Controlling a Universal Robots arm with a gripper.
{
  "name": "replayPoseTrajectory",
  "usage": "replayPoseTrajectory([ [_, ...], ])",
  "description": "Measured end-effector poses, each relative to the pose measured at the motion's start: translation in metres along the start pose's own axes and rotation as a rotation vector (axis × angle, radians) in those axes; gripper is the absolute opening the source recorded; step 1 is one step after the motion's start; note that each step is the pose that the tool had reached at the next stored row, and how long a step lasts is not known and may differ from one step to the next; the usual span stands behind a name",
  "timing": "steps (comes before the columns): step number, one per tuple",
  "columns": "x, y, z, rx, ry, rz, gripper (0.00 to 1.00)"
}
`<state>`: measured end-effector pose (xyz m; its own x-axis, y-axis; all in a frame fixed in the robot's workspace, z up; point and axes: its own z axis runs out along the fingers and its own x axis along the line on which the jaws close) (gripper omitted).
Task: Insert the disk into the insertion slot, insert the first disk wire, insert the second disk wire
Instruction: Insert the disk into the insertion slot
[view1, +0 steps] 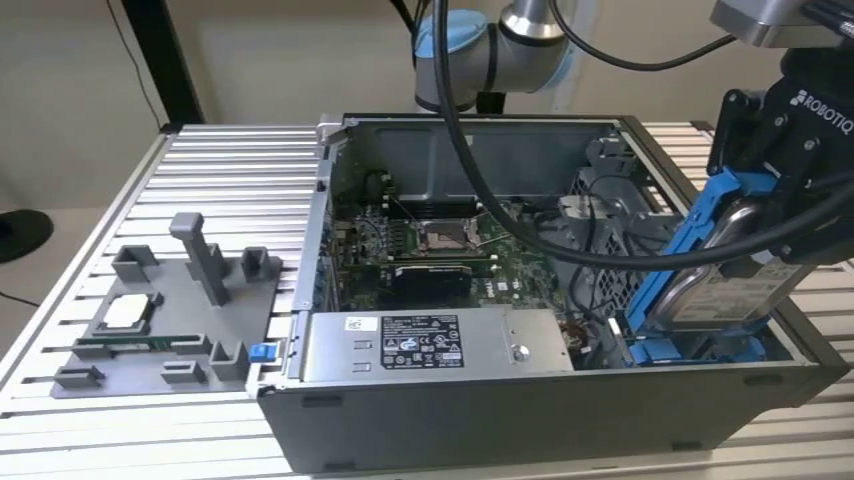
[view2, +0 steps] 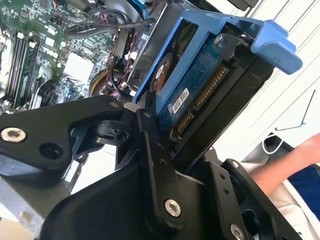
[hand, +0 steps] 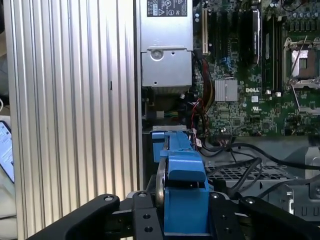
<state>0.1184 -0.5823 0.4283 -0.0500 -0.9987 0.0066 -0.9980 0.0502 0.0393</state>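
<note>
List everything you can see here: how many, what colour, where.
disk: one, silver in blue carrier, tilted over the case's corner at the exterior view's right
insertion slot: one, grey with blue clips, inside the case below the disk
computer case: one, dark grey, open, on the table
motherboard: one, green, inside the case
power supply box: one, grey, at the case's near edge
fixture: one, grey, on the table at the exterior view's left
table: one, silver, slatted
person's arm: one, beyond the disk in the second wrist view
robot arm: one, grey and light blue, behind the case
gripper: one, black, shut on the disk
</note>
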Motion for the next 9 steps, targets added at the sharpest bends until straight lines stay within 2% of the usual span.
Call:
replayPoseTrajectory([
  [3, -0.0011, -0.0003, 0.0048, 0.0000, -0.0013, -0.001, 0.00],
  [9, -0.0030, -0.0009, 0.0101, -0.0004, -0.0088, -0.002, 0.00],
])
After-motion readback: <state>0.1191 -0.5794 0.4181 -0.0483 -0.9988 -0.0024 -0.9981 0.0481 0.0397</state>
